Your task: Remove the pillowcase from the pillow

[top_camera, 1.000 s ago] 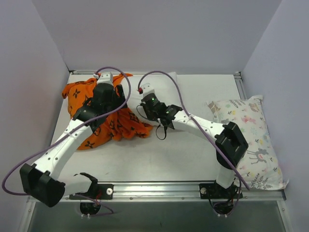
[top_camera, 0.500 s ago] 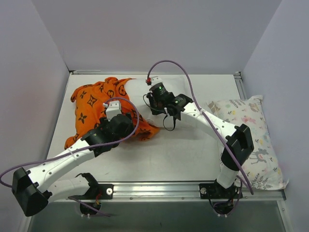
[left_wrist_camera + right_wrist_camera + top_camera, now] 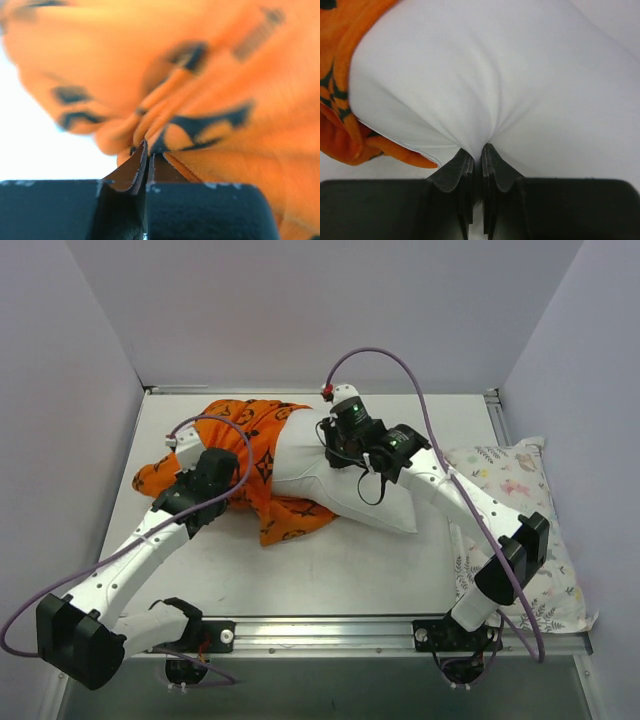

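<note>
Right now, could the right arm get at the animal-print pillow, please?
Probably not yet: the right gripper is shut on the white pillow. The animal-print pillow lies partly under that arm.

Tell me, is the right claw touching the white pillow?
Touching. The right wrist view shows the right gripper pinching a fold of the pillow.

Bright, even light falls from above; only a soft shadow lies on the desk (image 3: 380, 565) just beside the pillow (image 3: 312, 475). In the left wrist view the pillowcase (image 3: 210, 90) is blurred, its background overexposed.
</note>
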You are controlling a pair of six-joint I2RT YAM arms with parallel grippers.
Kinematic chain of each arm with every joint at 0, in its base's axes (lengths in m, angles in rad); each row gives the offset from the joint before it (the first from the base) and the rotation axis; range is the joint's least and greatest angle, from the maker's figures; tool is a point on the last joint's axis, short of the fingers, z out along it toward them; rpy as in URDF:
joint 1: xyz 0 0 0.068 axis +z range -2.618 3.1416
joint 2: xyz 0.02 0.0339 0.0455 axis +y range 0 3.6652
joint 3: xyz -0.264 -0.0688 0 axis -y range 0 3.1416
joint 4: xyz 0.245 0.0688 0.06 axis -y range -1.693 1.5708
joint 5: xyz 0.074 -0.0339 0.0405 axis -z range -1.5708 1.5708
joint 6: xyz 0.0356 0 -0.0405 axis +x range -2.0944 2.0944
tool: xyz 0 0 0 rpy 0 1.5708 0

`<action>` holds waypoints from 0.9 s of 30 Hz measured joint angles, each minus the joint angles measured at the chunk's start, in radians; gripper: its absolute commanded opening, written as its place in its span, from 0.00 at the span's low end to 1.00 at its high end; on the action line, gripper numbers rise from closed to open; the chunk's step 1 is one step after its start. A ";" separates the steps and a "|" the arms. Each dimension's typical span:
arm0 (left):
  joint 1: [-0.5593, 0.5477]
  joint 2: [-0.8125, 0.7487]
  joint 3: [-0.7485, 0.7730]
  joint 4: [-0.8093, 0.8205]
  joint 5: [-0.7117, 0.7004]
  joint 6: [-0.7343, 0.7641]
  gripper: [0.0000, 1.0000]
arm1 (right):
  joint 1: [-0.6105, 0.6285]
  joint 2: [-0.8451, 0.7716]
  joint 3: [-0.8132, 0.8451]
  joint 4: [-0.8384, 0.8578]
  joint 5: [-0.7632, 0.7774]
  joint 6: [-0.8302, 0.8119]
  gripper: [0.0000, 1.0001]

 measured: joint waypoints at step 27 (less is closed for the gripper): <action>0.655 0.027 -0.108 0.152 0.448 0.051 0.25 | -0.217 -0.228 -0.165 -0.063 -0.191 0.040 0.00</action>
